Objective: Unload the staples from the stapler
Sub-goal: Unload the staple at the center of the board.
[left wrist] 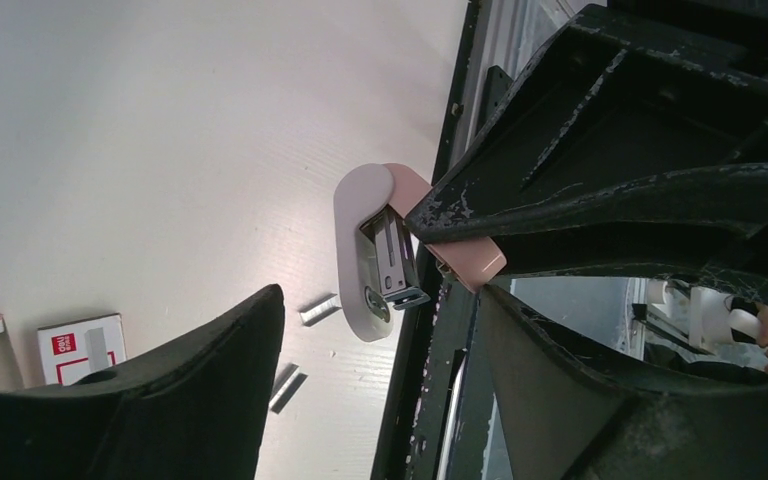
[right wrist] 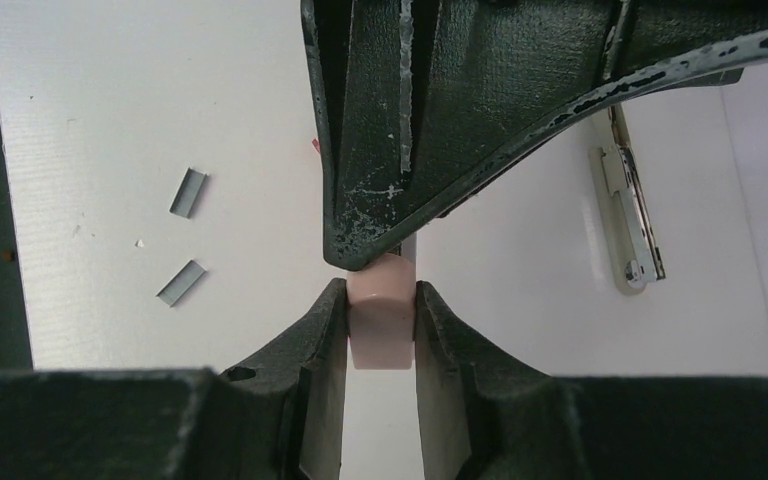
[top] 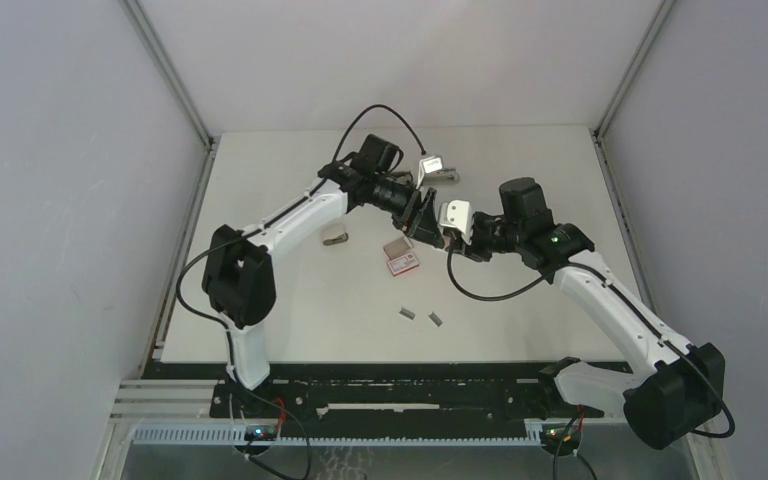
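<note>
My right gripper (right wrist: 381, 300) is shut on the pink end of a small pink-and-white stapler (right wrist: 381, 325), holding it above the table. In the left wrist view the stapler (left wrist: 365, 250) is hinged open, so its metal magazine shows. My left gripper (left wrist: 380, 300) is open; the stapler's white end sits between its fingertips with gaps on both sides. Two short grey strips of staples (top: 407, 313) lie on the table below, seen also as staples (right wrist: 188, 192) in the right wrist view. From above, both grippers, left (top: 425, 215) and right (top: 450, 235), meet at mid table.
A red-and-white little box (top: 401, 258) lies just in front of the grippers. A second small stapler (top: 335, 238) rests to the left and a third stapler (top: 444, 176) towards the back. The black rail (top: 400, 372) runs along the table's near edge.
</note>
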Action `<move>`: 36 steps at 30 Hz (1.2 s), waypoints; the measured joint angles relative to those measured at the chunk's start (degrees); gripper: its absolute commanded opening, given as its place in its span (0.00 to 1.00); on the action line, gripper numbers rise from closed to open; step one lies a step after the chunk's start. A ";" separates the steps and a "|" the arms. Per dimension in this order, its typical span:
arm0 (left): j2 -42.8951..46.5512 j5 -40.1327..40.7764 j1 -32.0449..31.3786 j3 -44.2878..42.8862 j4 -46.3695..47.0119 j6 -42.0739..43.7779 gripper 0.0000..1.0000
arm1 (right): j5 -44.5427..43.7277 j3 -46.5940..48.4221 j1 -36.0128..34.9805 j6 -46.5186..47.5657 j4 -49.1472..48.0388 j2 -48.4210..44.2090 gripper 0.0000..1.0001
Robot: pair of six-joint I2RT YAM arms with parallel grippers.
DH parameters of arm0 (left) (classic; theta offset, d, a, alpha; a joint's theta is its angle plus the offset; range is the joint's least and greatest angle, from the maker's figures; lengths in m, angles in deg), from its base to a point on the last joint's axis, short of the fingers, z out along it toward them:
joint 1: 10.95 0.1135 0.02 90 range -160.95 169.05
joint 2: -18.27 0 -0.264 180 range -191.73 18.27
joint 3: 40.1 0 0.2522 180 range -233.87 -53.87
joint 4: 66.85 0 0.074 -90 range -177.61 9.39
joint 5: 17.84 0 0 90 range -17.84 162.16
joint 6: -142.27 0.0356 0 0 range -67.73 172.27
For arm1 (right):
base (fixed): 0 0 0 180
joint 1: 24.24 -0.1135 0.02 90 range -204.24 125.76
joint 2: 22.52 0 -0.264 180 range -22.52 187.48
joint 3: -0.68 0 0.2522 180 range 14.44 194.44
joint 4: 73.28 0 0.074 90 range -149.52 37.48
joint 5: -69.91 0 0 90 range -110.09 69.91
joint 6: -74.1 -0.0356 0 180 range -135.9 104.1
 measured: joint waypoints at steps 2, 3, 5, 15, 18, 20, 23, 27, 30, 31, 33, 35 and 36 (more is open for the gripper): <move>0.00 -0.44 0.00 0.09 0.28 -0.35 0.73 | 0.04 -0.22 0.09 -0.02 -0.04 -0.20 0.00; 0.00 -0.70 0.02 0.13 0.48 -0.44 0.73 | 0.09 -0.28 0.13 -0.02 -0.04 -0.22 0.00; 0.00 -1.27 0.07 0.44 1.27 -0.70 0.72 | 0.24 -0.31 0.26 -0.02 -0.04 -0.24 0.00; 0.00 -2.47 0.57 2.25 2.99 -1.86 0.71 | 1.60 -0.33 1.64 -0.04 -0.35 -0.66 0.00; 0.00 -2.54 0.66 2.25 3.39 -2.05 0.69 | 1.79 -0.33 1.70 -0.09 -0.42 -0.76 0.00; -0.07 -2.56 0.72 2.25 3.74 -2.45 0.65 | 2.01 -0.33 1.70 -0.17 -0.44 -0.76 0.00; -0.39 -2.71 0.79 2.25 4.24 -3.17 0.60 | 2.25 -0.33 1.70 -0.20 -0.42 -0.79 0.00; -1.25 -2.97 0.90 2.25 4.55 -3.89 0.52 | 2.45 -0.39 1.70 -0.20 -0.44 -0.85 0.00; -1.79 -3.17 1.03 2.25 4.61 -4.42 0.47 | 2.45 -0.85 1.70 -0.17 -0.55 -1.33 0.00; -1.88 -3.26 1.07 2.25 4.61 -4.61 0.46 | 2.45 -0.96 1.70 -0.20 -0.63 -1.40 0.00; -1.97 -3.63 1.14 2.25 4.74 -4.92 0.43 | 2.47 -1.09 1.70 -0.20 -0.85 -1.46 0.00; -1.97 -4.04 1.20 2.25 5.16 -5.07 0.40 | 2.47 -1.18 1.70 -0.20 -1.16 -1.49 0.00; -1.97 -4.20 1.25 2.29 5.44 -5.25 0.37 | 2.47 -1.31 1.73 -0.20 -1.42 -1.53 0.00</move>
